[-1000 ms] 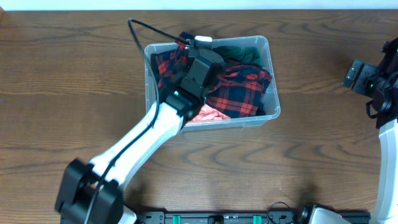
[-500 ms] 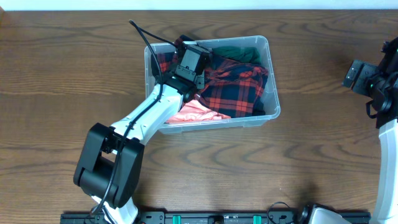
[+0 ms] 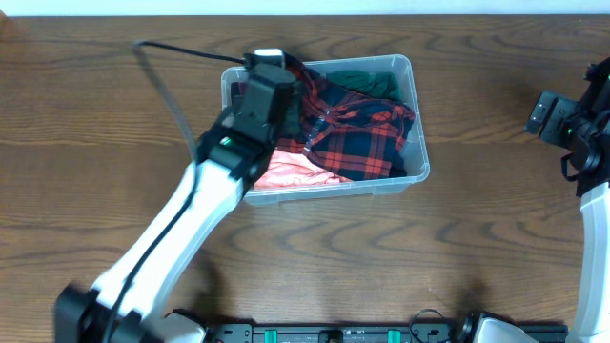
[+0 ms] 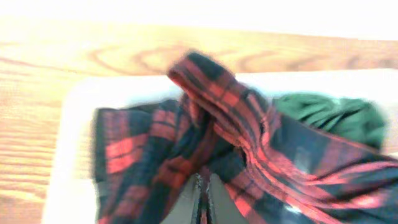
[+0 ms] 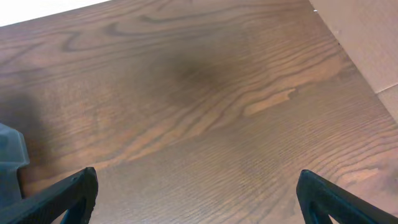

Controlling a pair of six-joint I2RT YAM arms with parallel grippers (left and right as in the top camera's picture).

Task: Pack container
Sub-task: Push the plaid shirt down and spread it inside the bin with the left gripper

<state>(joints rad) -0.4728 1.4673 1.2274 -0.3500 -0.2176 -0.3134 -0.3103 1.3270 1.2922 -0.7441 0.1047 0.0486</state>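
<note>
The clear plastic container (image 3: 420,119) stands at the back centre of the table, holding a red-and-black plaid cloth (image 3: 367,133), a dark green cloth (image 3: 370,84) and a coral cloth (image 3: 291,171). My left gripper (image 3: 284,93) is over the container's left end, shut on nothing, above the plaid cloth. In the left wrist view the closed gripper (image 4: 200,190) sits above the plaid cloth (image 4: 249,124), with the green cloth (image 4: 329,115) at right and the container's rim (image 4: 67,124) at left. My right gripper (image 3: 550,114) is open and empty at the far right; the right wrist view shows it (image 5: 198,199) over bare wood.
The wooden table (image 3: 114,143) stretches to all sides of the container. The left arm's black cable (image 3: 162,67) loops over the table left of the container. A light cardboard-coloured surface (image 5: 373,37) shows past the table edge in the right wrist view.
My left arm has swung left, from the container's middle to its left end. The plaid cloth has stayed about where it was; the arm just hides less of the coral cloth. The right arm has not moved.
</note>
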